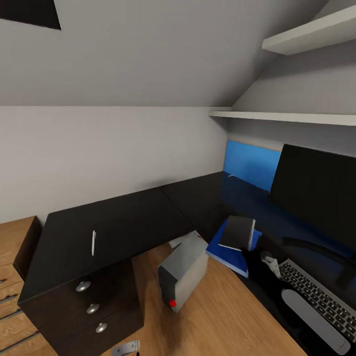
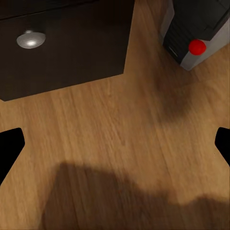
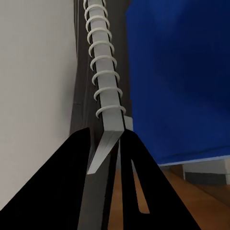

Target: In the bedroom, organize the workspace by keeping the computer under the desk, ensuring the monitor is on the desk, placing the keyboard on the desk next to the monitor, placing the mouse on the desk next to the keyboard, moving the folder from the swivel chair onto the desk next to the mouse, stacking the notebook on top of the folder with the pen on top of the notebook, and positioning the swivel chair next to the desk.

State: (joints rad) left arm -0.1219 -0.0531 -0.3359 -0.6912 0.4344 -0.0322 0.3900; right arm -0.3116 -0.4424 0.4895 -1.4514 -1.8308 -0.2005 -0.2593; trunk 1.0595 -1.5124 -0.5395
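The thin dark-grey spiral-bound notebook [image 1: 238, 232] is clamped by its bound edge between the right gripper's [image 3: 111, 143] black fingers [image 3: 72, 191], which are closed down tight on it. It sits tilted over the flat bright-blue folder [image 1: 225, 253] at the near edge of the glossy black L-shaped table [image 1: 128, 222]; I cannot tell whether it rests on the folder or hangs just above. Gripping at the spine looks meant to keep the cover flat for stacking.

The slim keyboard [image 1: 316, 296] lies beside the folder, in front of the wide black monitor [image 1: 316, 188]. The short white pen [image 1: 93, 243] lies well apart on the table's other wing, above the dark drawer unit with round knobs [image 1: 92, 308]; its drawers are closed, their contents hidden. The small light-grey computer tower with a red dot [image 1: 184, 277] stands tilted on the wooden floor [image 1: 227, 316] by the table's inner corner.

The left gripper [image 2: 115, 143] hovers over bare floor near the drawer unit, its fingers [image 2: 9, 143] spread wide, holding nothing
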